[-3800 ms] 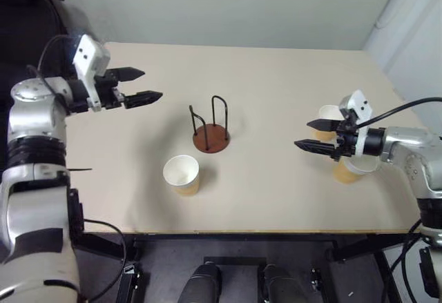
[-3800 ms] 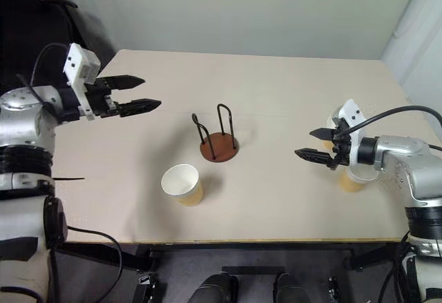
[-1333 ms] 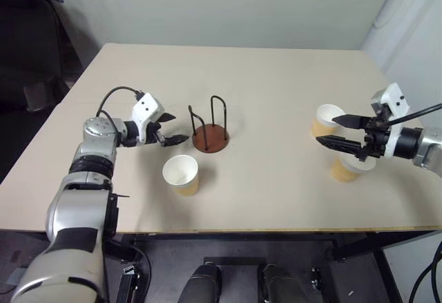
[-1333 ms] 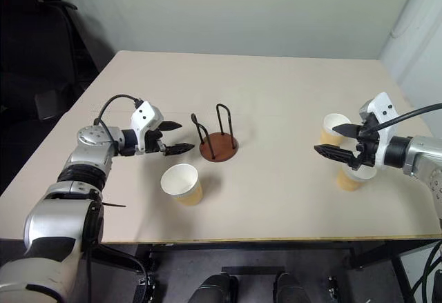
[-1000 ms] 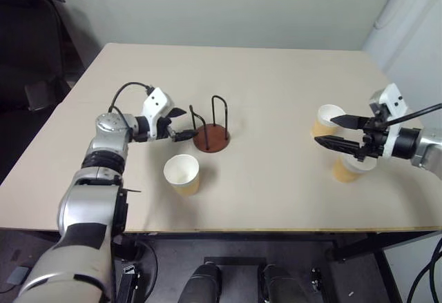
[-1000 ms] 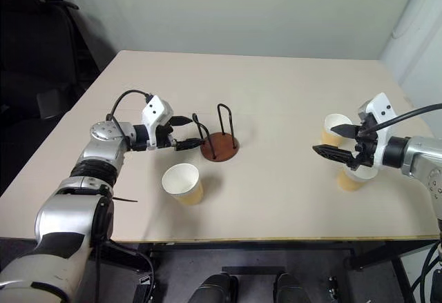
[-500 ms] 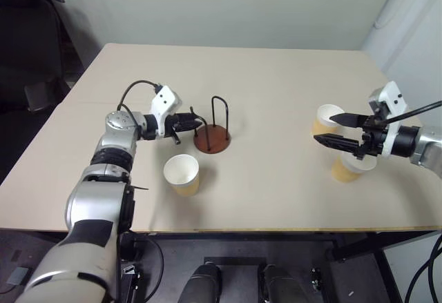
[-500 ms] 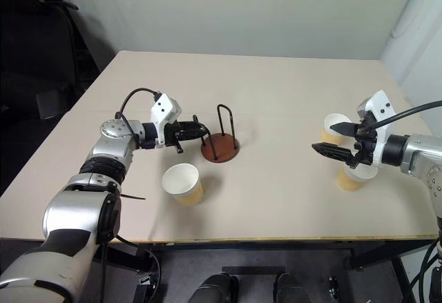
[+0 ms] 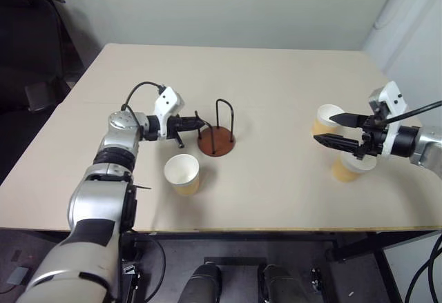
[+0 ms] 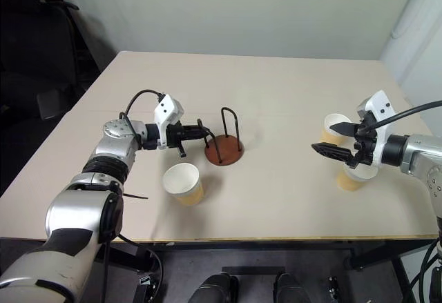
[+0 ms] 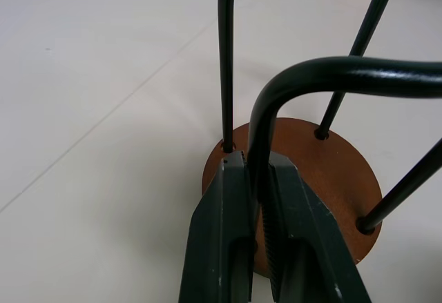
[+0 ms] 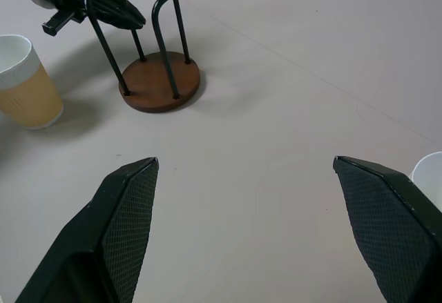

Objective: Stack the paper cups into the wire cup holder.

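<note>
Left gripper clamped on holder wire; no cup stacked yet.

The left gripper point(image 11: 257, 199) pinches one loop of the wire cup holder point(image 9: 216, 139) at table centre (probably repositioning it). Right gripper point(image 9: 330, 130) hangs spread beside two paper cups point(image 9: 326, 117) at the right; the third stands near-left. Count: three cups, one holder. Next: move the holder further right.

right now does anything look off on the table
Nothing is spilled or tipped. The one odd thing: the left gripper is shut on a wire loop of the cup holder instead of on a cup. All three paper cups stand upright on the table, none stacked yet.
</note>
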{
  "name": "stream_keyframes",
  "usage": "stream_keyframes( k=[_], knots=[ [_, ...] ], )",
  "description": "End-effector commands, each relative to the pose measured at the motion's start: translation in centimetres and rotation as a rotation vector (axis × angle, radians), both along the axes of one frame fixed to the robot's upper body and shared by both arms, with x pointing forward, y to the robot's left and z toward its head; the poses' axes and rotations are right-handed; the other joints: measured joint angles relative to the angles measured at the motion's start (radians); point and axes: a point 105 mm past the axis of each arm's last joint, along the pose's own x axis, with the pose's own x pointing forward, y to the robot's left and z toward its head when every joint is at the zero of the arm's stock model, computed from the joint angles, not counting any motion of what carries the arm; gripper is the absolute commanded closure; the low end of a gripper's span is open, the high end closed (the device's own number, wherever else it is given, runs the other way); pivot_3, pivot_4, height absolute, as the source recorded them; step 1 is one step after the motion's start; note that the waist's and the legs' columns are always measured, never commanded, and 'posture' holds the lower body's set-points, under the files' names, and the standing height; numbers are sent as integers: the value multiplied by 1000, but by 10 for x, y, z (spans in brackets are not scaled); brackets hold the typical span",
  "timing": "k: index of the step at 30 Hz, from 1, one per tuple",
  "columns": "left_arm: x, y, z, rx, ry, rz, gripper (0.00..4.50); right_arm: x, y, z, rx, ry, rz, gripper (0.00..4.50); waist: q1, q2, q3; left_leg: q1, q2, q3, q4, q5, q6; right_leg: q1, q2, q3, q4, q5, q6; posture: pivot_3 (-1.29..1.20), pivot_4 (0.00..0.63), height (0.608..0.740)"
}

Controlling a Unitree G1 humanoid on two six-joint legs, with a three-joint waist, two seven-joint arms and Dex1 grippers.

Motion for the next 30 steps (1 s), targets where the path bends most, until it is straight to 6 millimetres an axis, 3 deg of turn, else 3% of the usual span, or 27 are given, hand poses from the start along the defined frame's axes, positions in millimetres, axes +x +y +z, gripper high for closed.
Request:
stream_keyframes(
  k=[1, 10, 20, 30],
  knots=[
    [2, -12, 29, 2, -55, -70, 4427, -1, 1, 10, -13, -37, 7, 368, 1, 0, 0, 0, 0, 0, 0, 0, 0, 0, 0, 0, 0, 0, 0, 0, 150, 740],
    [-6, -48, 33, 75, -31, -252, 4427, -5, -4, 9, -24, -40, -13, 368, 2, 0, 0, -1, 0, 0, -1, 0, 0, 0, -1, 0, -1, 1, 2, 0, 150, 740],
    [-8, -87, 28, 69, -49, -327, 4427, -9, -15, 12, -41, -54, -58, 368, 5, 0, 0, -1, 0, 0, 0, 0, 1, 0, -1, 0, -2, 2, 4, 0, 150, 740],
    [-9, -100, 20, 83, -47, -341, 4427, -12, -15, 11, -38, -53, -64, 368, 5, 0, 0, -1, 0, 1, 0, 0, 1, 1, -1, 1, -2, 2, 6, 0, 150, 740]
  ],
)
